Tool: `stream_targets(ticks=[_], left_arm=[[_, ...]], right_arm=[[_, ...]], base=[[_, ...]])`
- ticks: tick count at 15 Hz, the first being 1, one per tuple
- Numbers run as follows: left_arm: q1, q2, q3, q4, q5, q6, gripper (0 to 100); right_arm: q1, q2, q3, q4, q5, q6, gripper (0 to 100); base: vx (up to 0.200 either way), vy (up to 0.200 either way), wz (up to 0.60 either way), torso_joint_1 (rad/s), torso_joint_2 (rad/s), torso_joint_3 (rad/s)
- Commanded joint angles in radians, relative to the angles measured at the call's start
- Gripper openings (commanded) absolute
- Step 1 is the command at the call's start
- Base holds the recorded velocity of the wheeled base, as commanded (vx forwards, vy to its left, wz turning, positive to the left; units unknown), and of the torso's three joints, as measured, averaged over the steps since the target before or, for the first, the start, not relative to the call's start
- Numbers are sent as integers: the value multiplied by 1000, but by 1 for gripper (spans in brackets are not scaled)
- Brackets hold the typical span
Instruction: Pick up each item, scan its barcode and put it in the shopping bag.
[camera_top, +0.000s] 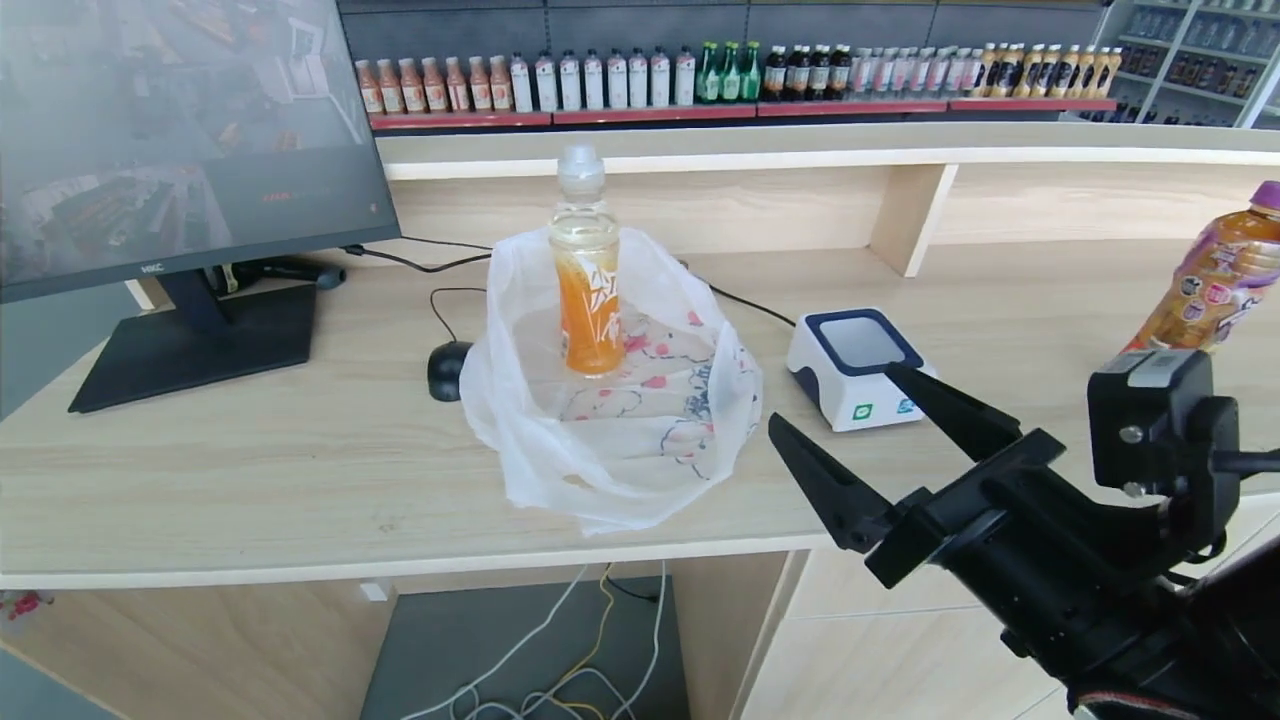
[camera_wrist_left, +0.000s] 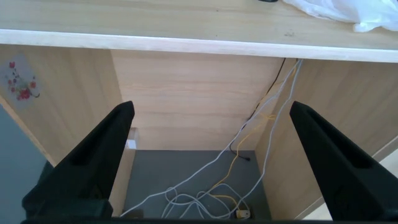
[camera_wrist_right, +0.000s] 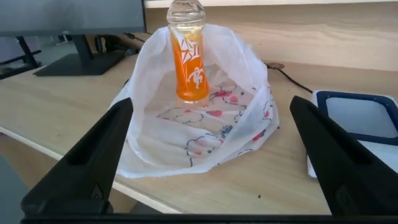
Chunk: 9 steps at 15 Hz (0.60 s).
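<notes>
An orange drink bottle (camera_top: 588, 270) with a clear cap stands upright inside the white plastic shopping bag (camera_top: 610, 420) in the middle of the counter. My right gripper (camera_top: 832, 394) is open and holds nothing; it hovers near the counter's front edge, just right of the bag and in front of the white barcode scanner (camera_top: 855, 365). Its wrist view looks at the bottle (camera_wrist_right: 189, 56), the bag (camera_wrist_right: 205, 137) and the scanner (camera_wrist_right: 357, 124) between the open right gripper (camera_wrist_right: 211, 102). A second bottle (camera_top: 1215, 280) with a purple cap is at the counter's far right. My left gripper (camera_wrist_left: 211, 107) is open and sits in front of the counter's edge.
A monitor (camera_top: 180, 130) on its stand occupies the counter's left, with a black mouse (camera_top: 447, 370) beside the bag. A raised shelf (camera_top: 800, 160) runs along the back. Cables (camera_wrist_left: 211, 193) hang beneath the counter (camera_wrist_left: 155, 28). Bare wood lies between scanner and far-right bottle.
</notes>
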Motion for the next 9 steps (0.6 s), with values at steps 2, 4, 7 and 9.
stream_targets(ticks=[2, 4, 7, 9], left_arm=[[0, 0, 0, 0, 1, 0, 100], [0, 0, 0, 0, -1, 0, 100], [0, 0, 0, 0, 1, -1, 100], [0, 0, 0, 0, 1, -1, 100]], right_arm=[[-55, 20, -50, -2, 1, -4, 100], [-81, 31, -56, -2, -1, -2, 100], [-79, 56, -85, -2, -1, -1, 100], [-81, 73, -100, -2, -1, 1, 100]], base=[[0, -200, 0, 2, 2, 2], [0, -200, 0, 5, -2, 0], [0, -200, 0, 2, 4, 1], [0, -200, 0, 2, 5, 5]])
